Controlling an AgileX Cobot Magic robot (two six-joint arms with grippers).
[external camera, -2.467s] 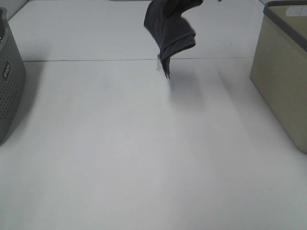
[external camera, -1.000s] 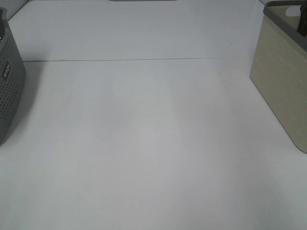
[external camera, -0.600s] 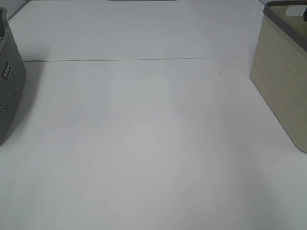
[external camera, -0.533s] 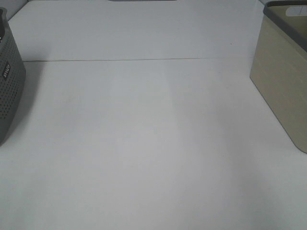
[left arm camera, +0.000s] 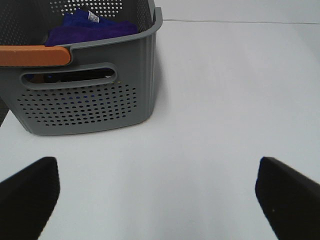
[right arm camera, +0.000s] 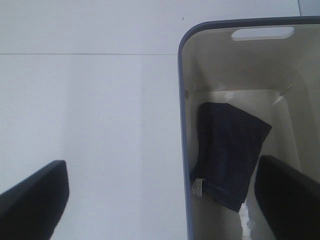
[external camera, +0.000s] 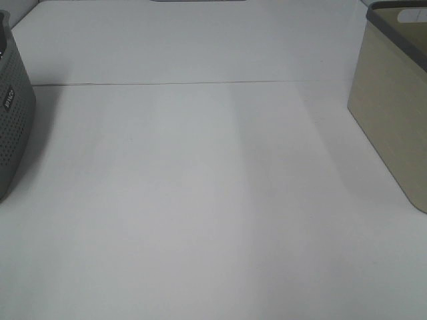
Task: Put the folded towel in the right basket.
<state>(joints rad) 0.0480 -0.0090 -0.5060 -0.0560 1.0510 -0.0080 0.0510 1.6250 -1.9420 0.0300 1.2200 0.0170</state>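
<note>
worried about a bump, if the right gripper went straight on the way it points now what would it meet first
Probably the beige basket: the open right gripper looks down over its near rim, one finger above the dark towel inside. Depth is unclear, so rim or towel.

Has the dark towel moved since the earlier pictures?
Yes. Earlier it hung over the table's far middle, left of the beige basket; now the towel lies inside that basket.

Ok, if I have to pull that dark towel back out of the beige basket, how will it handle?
Probably floppy: the dark towel lies slumped against the wall of the beige basket, with soft folds and a sagging corner. Likely light, being thin cloth with a small tag at its hem. It should not slip much, but a pinch on one layer may unfold it.
</note>
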